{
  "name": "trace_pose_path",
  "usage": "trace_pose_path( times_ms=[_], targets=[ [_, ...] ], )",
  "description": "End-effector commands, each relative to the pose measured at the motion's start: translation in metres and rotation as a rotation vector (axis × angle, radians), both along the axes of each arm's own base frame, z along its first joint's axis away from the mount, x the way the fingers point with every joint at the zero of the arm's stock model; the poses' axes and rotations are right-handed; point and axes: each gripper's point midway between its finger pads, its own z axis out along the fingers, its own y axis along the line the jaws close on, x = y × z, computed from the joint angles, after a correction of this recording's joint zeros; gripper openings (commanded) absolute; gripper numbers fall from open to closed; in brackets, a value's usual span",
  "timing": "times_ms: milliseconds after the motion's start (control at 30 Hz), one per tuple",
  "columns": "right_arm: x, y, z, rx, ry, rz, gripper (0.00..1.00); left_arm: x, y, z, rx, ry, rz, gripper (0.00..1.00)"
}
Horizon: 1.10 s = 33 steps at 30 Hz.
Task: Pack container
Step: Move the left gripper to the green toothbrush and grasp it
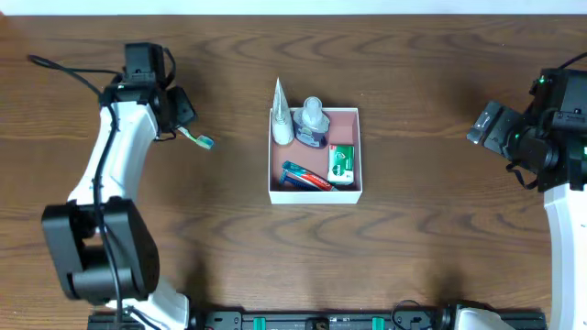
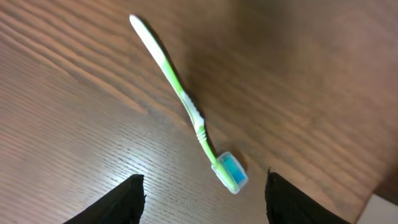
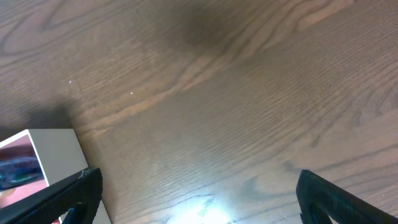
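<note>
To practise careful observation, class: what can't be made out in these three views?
Overhead: toothbrush handle, partly under the left fingers.
Overhead: carton lettering, too small.
Right wrist: container, cut by the left edge, contents blurred.

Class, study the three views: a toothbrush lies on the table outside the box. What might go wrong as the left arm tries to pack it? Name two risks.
1. The toothbrush is thin and lies flat on the table, slanted under the open left jaws. They may scrape the wood or catch only its capped head, so it could slip or swing.
2. The box already holds a bottle, a carton and tubes. With so little bare floor, the toothbrush may end up propped on them or poke over a wall.
</note>
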Motion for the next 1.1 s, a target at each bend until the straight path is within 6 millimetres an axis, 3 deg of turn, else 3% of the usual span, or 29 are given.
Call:
trace_pose_path(
  times_ms=[0, 267, 667, 1067],
  targets=[
    [-0.001, -0.006, 0.006, -0.010, -0.015, -0.030, 0.99, -0.001, -0.001, -0.019, -0.028, 0.045, 0.019, 0.63],
    [-0.001, -0.006, 0.005, -0.010, -0.015, -0.030, 0.99, -0.009, -0.002, -0.058, -0.038, 0.151, 0.027, 0.63],
    [-0.001, -0.006, 0.005, -0.010, -0.015, -0.030, 0.99, -0.015, -0.002, -0.092, -0.042, 0.231, 0.027, 0.66],
    [-0.001, -0.006, 0.005, -0.010, -0.015, -0.030, 0.99, -0.010, -0.002, -0.104, -0.042, 0.228, 0.027, 0.64]
  ],
)
